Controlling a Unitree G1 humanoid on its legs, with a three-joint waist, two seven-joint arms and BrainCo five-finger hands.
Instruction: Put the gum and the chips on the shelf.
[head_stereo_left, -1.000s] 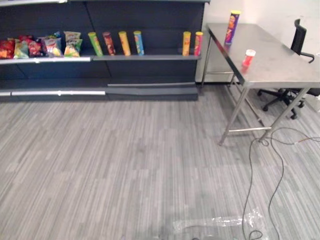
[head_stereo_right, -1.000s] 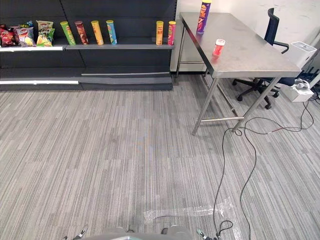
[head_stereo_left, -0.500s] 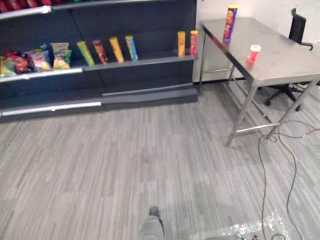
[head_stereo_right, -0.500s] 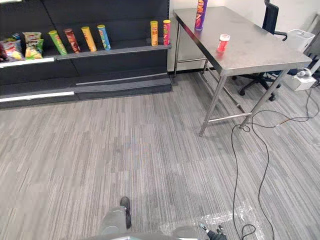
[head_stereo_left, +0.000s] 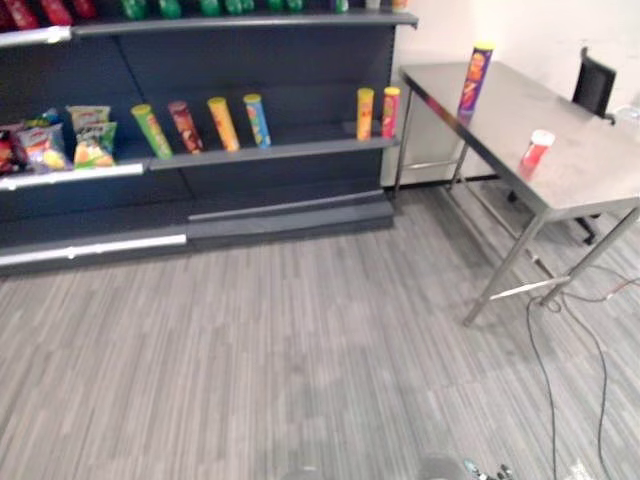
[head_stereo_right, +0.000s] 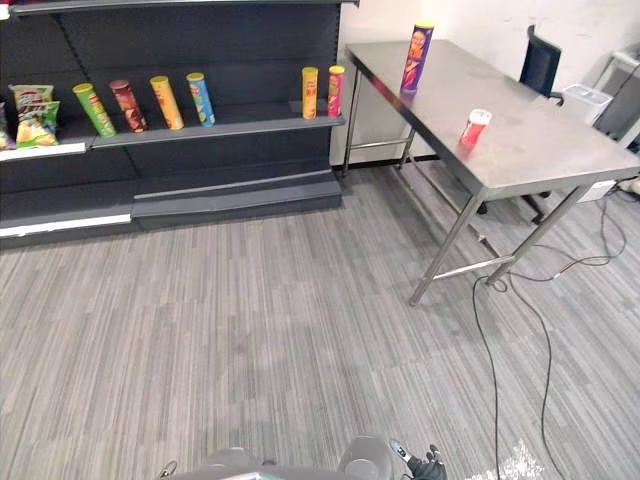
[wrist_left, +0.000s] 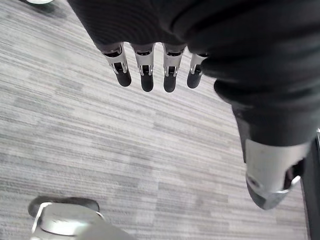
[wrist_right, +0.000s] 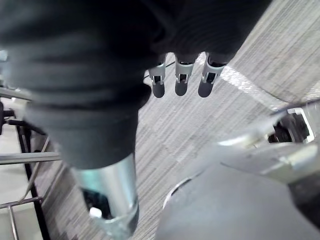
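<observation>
Red with a white cap, the small gum canister (head_stereo_right: 475, 127) stands on the steel table (head_stereo_right: 545, 155), well ahead of both hands and off to the right hand's side; its print is too small to make out. Farther from the hands, on the same brushed top, stands the tall purple chips tube (head_stereo_right: 416, 58). Beyond it a black chair (head_stereo_right: 541, 64) is half hidden. The dark shelf (head_stereo_right: 225, 128) carries leaning tubes (head_stereo_right: 163, 102) and crinkled bags (head_stereo_right: 34, 112) cut off at the edge. The left hand (wrist_left: 168, 75) and right hand (wrist_right: 181, 80) hang straight-fingered and empty over grey striped floor (wrist_left: 100, 140).
</observation>
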